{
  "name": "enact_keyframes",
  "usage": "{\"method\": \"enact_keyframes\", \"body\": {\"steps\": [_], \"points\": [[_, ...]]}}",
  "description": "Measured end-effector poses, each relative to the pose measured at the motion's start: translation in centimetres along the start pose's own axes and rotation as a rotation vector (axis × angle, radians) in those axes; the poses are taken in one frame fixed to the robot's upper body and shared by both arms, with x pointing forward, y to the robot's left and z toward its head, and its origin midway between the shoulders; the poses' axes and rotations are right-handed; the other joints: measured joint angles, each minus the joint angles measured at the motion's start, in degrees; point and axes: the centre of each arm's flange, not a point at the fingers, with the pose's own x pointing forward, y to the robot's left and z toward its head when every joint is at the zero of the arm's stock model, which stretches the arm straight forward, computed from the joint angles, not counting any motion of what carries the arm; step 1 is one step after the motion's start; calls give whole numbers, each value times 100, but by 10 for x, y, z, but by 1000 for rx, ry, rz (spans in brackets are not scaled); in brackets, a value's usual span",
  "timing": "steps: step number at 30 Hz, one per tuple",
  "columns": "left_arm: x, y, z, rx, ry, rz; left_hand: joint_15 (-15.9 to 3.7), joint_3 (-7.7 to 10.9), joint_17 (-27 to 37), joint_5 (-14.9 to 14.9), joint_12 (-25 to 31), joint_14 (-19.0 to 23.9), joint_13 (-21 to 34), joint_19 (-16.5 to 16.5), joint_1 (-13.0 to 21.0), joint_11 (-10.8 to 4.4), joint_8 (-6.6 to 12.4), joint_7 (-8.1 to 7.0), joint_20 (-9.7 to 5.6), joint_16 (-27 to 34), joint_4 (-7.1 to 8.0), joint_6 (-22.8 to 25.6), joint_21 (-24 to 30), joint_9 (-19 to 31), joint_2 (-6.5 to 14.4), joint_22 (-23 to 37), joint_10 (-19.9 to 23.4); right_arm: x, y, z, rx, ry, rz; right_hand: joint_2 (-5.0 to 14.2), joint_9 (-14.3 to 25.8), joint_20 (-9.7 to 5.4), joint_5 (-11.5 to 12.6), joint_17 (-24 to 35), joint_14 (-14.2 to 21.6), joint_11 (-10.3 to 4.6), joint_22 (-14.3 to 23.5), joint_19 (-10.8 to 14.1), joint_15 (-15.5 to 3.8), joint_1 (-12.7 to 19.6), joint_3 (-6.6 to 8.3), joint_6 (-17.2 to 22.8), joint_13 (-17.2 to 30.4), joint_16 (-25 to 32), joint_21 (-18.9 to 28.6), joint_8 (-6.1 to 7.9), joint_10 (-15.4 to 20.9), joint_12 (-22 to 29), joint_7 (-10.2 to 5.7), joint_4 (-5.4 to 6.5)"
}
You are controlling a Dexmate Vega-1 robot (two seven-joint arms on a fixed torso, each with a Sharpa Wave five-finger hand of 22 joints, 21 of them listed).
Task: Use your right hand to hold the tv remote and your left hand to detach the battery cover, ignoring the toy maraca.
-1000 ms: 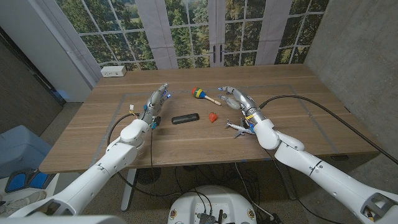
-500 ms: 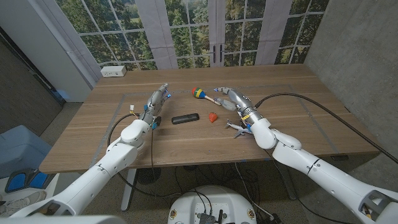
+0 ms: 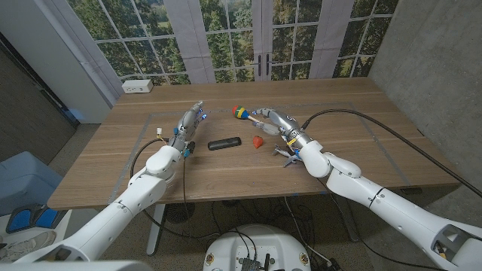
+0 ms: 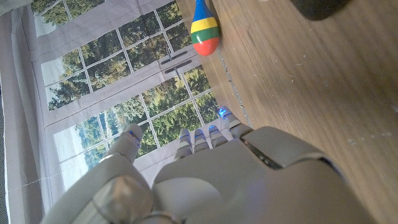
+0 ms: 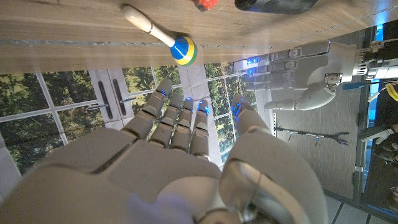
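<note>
Wooden table (image 3: 226,169): tv remote (image 3: 224,143) between robot hands.

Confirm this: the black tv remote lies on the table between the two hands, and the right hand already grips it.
Not quite. In the head view the tv remote lies between the hands, but the right hand holds nothing; it hovers near the toy maraca.
</note>
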Motion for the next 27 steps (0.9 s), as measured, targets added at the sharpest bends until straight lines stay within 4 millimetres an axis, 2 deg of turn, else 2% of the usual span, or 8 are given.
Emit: {"method": "enact_keyframes", "body": {"steps": [7,10,16,22,24,27], "points": [[-5,1,0,-1,-3,4,0,0,0,0,0,0,0,27,0,0,0,0,-28,0,0,0,-22,0,0,0,0,3,5,4,-12,-8,33,-1,0,0,0,0,0,0,0,0,0,1,-18,0,0,0,0,0,0,-45,0,18],[-5,1,0,-1,-6,6,20,23,1,0,0,20,0,33,0,0,0,0,-28,0,-23,0,-22,0,0,0,0,4,6,7,-12,-13,35,-96,0,0,0,1,0,-1,0,0,0,98,-24,0,0,0,0,0,1,-45,0,25],[-11,2,0,-3,-6,11,8,24,1,0,0,32,0,82,-1,0,0,-16,-14,0,-23,15,-22,0,1,0,-1,6,10,9,-25,-17,62,-51,-1,0,0,1,1,-31,0,0,0,142,-24,0,0,0,0,0,31,-45,0,25],[-15,3,-2,-4,-3,19,32,26,1,0,0,114,0,178,-91,31,0,0,-26,0,-21,62,-48,0,91,0,50,8,13,13,-32,-19,78,-51,-1,0,0,1,1,-30,0,0,0,142,-48,-5,5,0,0,0,31,-45,-5,49],[-17,4,-3,-7,-1,22,10,68,13,28,0,152,0,205,-91,53,0,22,0,0,20,84,-67,0,91,1,73,10,15,15,-35,-20,84,-51,-1,0,0,1,1,-30,0,0,0,142,-48,-21,28,0,0,0,31,-45,-21,49],[-19,5,-4,-12,0,26,19,147,15,32,0,189,0,246,-91,76,0,63,-41,17,98,125,-67,24,91,31,136,12,16,17,-40,-22,92,-51,-1,0,-1,1,-1,-30,0,0,-2,142,-59,-22,29,0,-29,0,31,-44,-22,59]]}}
